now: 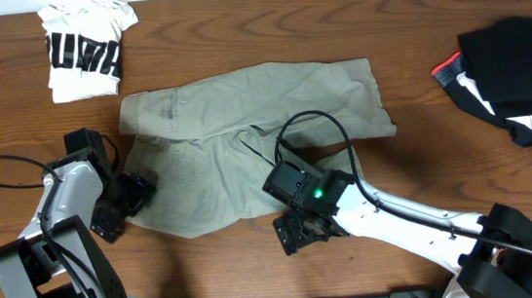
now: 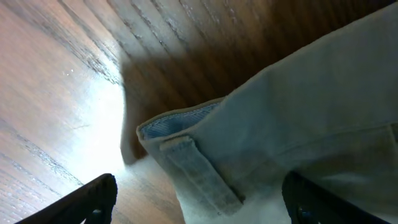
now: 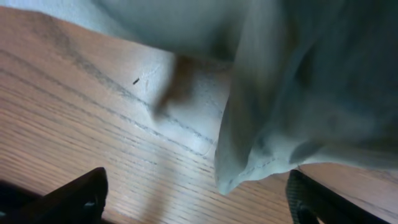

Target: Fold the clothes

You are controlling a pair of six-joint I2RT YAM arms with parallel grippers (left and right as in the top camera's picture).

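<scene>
Across the middle of the table (image 1: 410, 18) lie the shorts (image 1: 246, 141), spread mostly flat and rumpled, with no tidy fold showing; I judge their folding barely begun. At their near left edge sits the left claw (image 2: 199, 200), its fingers wide apart on either side of the waistband and a belt loop, clamping nothing. At the near right edge the right claw (image 3: 199, 200) stands just as wide over a stitched edge, also holding nothing. Both seem poised to pinch the near edge; that grip is not yet made. Farther out, a white printed tee (image 1: 85, 49) lies already folded at the far left; a dark heap of clothing (image 1: 518, 76) lies unfolded at the right.
</scene>
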